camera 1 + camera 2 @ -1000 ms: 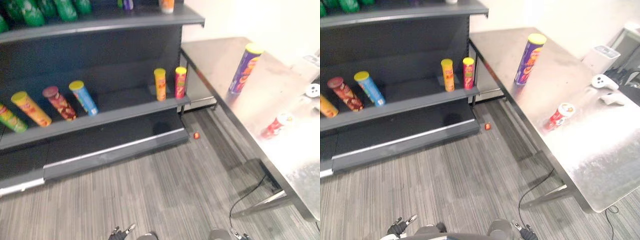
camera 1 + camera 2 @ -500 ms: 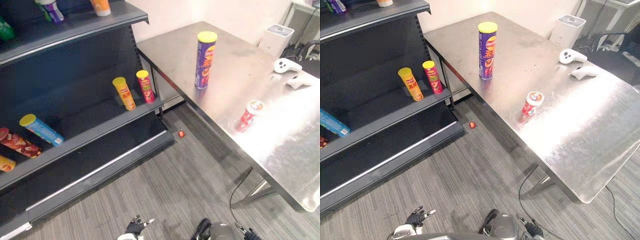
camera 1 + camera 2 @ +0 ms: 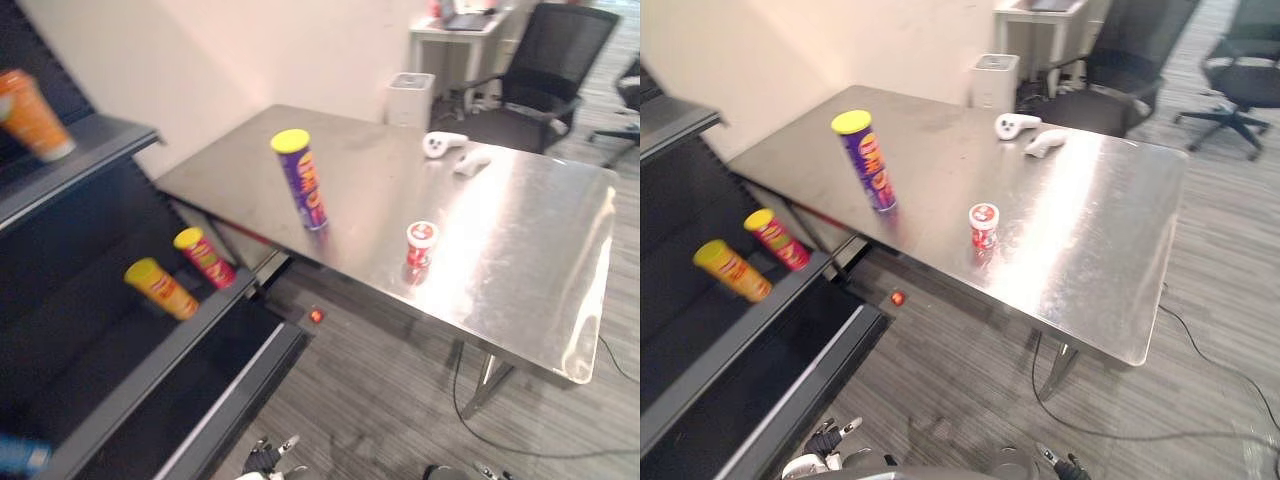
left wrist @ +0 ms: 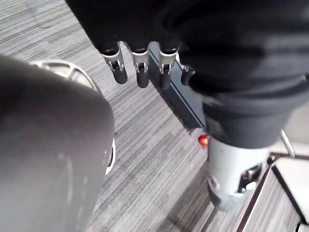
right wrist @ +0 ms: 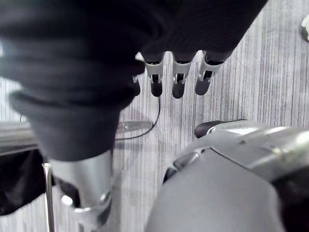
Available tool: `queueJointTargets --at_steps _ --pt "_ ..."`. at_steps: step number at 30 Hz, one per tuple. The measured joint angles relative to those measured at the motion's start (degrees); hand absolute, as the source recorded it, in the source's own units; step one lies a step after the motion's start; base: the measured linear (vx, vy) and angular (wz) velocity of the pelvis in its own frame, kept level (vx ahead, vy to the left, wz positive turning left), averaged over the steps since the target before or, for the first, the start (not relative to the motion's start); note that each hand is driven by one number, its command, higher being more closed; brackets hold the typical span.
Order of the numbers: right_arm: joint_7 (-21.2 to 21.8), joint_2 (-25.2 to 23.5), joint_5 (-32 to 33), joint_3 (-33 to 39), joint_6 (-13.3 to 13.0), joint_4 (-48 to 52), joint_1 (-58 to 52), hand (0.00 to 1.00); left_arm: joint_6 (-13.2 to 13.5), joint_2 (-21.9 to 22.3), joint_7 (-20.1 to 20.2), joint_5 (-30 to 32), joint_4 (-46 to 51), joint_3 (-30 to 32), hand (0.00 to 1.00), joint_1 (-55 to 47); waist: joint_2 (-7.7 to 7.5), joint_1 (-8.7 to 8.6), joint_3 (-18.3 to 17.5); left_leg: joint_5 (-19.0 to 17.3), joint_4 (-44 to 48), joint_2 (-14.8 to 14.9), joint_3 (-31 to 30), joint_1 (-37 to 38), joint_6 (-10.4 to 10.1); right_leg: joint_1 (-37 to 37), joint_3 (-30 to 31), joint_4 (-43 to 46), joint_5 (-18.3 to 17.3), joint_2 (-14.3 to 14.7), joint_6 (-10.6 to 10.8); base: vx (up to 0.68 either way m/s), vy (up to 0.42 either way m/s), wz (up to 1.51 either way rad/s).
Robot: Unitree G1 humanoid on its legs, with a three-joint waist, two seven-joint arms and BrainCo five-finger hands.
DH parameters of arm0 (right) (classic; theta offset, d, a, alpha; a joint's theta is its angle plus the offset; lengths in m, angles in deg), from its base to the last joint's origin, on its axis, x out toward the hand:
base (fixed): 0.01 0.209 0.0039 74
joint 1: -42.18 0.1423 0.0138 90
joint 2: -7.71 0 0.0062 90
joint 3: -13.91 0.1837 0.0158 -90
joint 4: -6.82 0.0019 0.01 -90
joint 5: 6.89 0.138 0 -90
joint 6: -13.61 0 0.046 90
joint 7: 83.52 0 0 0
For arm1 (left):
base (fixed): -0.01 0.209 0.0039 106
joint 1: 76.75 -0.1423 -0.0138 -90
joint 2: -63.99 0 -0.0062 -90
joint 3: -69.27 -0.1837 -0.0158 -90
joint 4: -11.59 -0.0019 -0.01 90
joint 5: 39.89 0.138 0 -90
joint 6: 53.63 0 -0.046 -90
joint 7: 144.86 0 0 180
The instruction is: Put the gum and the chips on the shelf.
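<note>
Right, the long stainless-steel bench (image 3: 520,250) takes up most of my view, with the dark grey metal shelf unit (image 3: 160,368) to its left. The tall purple chips can with a yellow lid (image 3: 303,185) stands on the bench towards the shelf side. The small red-and-white gum tub (image 3: 421,245) stands apart from it, nearer the front edge. White controllers (image 3: 445,143) lie at the far side. A small yellow can (image 3: 162,288) and a small red can (image 3: 205,257) sit on the shelf. My left robot hand (image 4: 143,72) and right robot hand (image 5: 176,77) hang over the floor, fingers straight, both empty.

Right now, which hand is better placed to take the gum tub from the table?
Probably the right hand. Both hands hang low, open and empty, but the gum tub stands right of the chips can on the table, while the left hand is nearer the shelf.
</note>
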Motion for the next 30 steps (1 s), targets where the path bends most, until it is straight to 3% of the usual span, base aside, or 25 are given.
queueJointTargets --at_steps 2,3,4,6,8,10,13,15,16,18,20,23,27,30 --pt "-0.1 1.2 0.0 0.7 -0.1 0.0 -0.6 0.00 0.2 0.7 -0.2 0.1 0.0 0.0 0.00 -0.1 1.20 0.06 -0.1 9.6 -11.5 -1.7 -6.5 0.1 -1.3 0.3 3.3 -2.2 1.5 0.3 3.5 0.20 0.365 -0.80" --pt "-0.3 0.6 0.0 1.1 -0.1 -0.1 -0.7 0.00 0.4 0.8 -0.4 0.2 0.1 0.0 0.00 0.1 0.80 -0.32 -0.2 10.5 -11.2 -3.6 -7.1 0.7 -2.3 1.5 4.4 -4.5 2.5 -1.0 5.7 0.24 0.350 -0.55" --pt "-0.1 -0.5 -0.1 1.2 -0.1 -0.1 -1.1 0.00 0.7 -0.1 -0.5 0.3 0.2 -0.1 0.00 0.0 -1.28 -0.82 -0.5 9.1 -11.3 -5.7 -6.5 0.7 -2.9 1.7 3.6 -6.4 3.4 -2.2 6.0 0.21 0.240 -0.26" --pt "-0.2 -1.8 -0.1 2.9 -0.1 -0.9 -1.1 0.00 1.2 -1.8 -0.5 0.2 0.1 0.0 0.00 0.0 -3.32 -1.20 -0.4 6.5 -7.3 -7.9 -7.4 -0.6 -3.1 2.0 3.8 -7.9 5.5 -4.3 5.8 0.19 0.197 -0.18" --pt "-0.1 -1.9 -0.1 5.2 -0.2 -2.3 -0.3 0.00 1.6 -2.1 -0.5 0.4 0.0 -0.4 0.00 -0.2 -3.33 -0.61 -0.5 4.2 -6.0 -9.0 -8.5 0.2 -2.4 2.1 4.0 -8.2 6.0 -5.1 6.0 0.14 0.118 -0.41" --pt "-0.1 -2.7 -0.1 7.7 -0.2 -2.3 0.1 0.00 1.5 -3.6 -0.5 0.6 -1.1 -1.9 0.00 -0.3 -3.47 -1.38 -0.5 3.5 -5.6 -9.5 -8.5 0.7 -2.1 2.5 4.3 -8.2 6.0 -5.6 6.0 0.08 0.059 -0.22" --pt "-0.1 -2.9 0.0 9.2 -0.2 -2.2 0.3 0.00 1.6 -3.6 -0.5 0.9 -1.2 -3.0 0.00 -0.6 -2.66 -0.85 -0.2 1.2 -5.7 -9.4 -7.9 1.8 -1.9 0.2 7.2 -6.6 5.7 -5.4 6.4 0.03 0.028 -0.61" --pt "-0.1 -2.8 0.0 9.2 -0.2 -2.0 0.5 0.00 1.6 -3.9 -0.5 1.3 -2.4 -4.6 0.00 -1.2 -2.45 -1.06 -0.1 -0.8 -5.7 -8.4 -3.7 4.1 -2.7 -2.3 8.0 -4.0 5.9 -4.7 6.2 0.01 0.029 -1.07" --pt "-0.2 -2.8 0.0 9.2 -0.2 -2.0 0.6 0.00 1.6 -3.9 -0.5 1.3 -2.6 -5.0 0.00 -1.2 -2.32 -1.06 0.0 -1.4 -5.7 -8.1 -3.0 4.7 -2.8 -2.8 7.3 -3.5 6.3 -4.4 5.6 0.00 0.033 -1.19" --pt "-0.5 -2.5 0.0 9.1 -0.2 -1.9 1.0 0.00 1.6 -3.8 -0.5 1.4 -3.0 -6.6 0.00 -1.6 -1.64 -1.08 0.0 -2.5 -7.0 -7.6 -0.9 6.2 -2.7 -3.6 -0.3 -4.0 8.4 -3.6 2.5 -0.02 0.028 -1.10" --pt "-0.8 -2.5 0.0 9.2 -0.2 -1.8 1.1 0.00 1.6 -4.2 -0.5 1.5 -3.1 -7.6 0.00 -1.4 -1.85 -1.73 0.1 -2.5 -7.7 -7.9 -0.4 6.7 -2.7 -3.5 -1.9 -4.6 8.6 -3.7 2.2 -0.01 0.024 -0.43" --pt "-2.3 -2.5 0.0 11.6 -0.1 -1.9 -0.4 0.00 1.6 -4.6 -0.4 3.1 -2.9 -8.5 0.00 -1.1 -2.05 -2.27 0.1 -1.8 -8.8 -8.5 -0.1 8.0 -1.9 -2.3 -1.5 -7.7 10.2 -3.3 3.7 0.06 0.013 -0.11" --pt "-3.0 -2.4 1.0 17.0 -0.1 -2.2 0.5 0.00 1.5 -5.1 -0.4 3.1 -2.4 -7.7 0.00 -1.1 -2.71 -1.23 -0.4 -1.7 -9.7 -8.4 0.8 9.0 -1.9 -0.1 -0.9 -13.2 12.6 -1.9 3.9 0.07 -0.029 -0.18" --pt "-4.3 -1.8 4.0 26.1 0.1 -2.4 1.6 0.00 1.5 -4.8 -0.5 3.2 -2.0 -6.1 0.00 -1.2 -2.89 -0.86 -0.5 -1.7 -10.0 -8.4 0.7 10.3 -1.9 1.0 -1.0 -13.8 12.8 -1.6 4.1 0.05 -0.028 -0.14"
